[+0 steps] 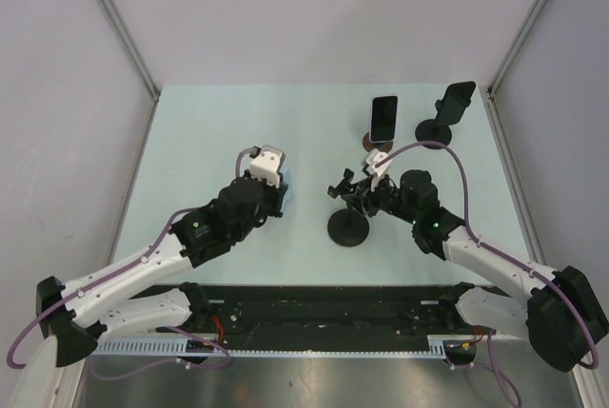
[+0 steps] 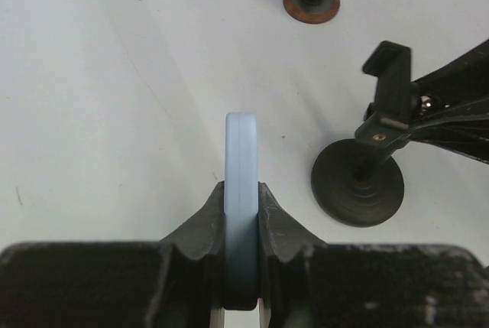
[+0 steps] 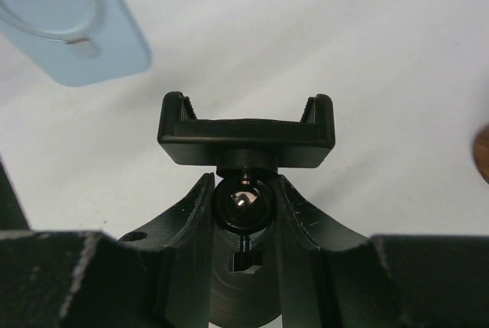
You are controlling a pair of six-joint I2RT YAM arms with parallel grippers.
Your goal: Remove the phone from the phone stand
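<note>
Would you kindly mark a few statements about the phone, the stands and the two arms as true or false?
1. The left fingers are closed on the light blue phone, which is seen edge-on. True.
2. The clamp of the black stand holds a phone. False: the clamp is empty.
3. The right fingers grip that stand at its ball joint, below the clamp. True.
4. Only one stand is on the table. False: a brown-based stand carrying a second phone and another black stand are at the far side.
</note>
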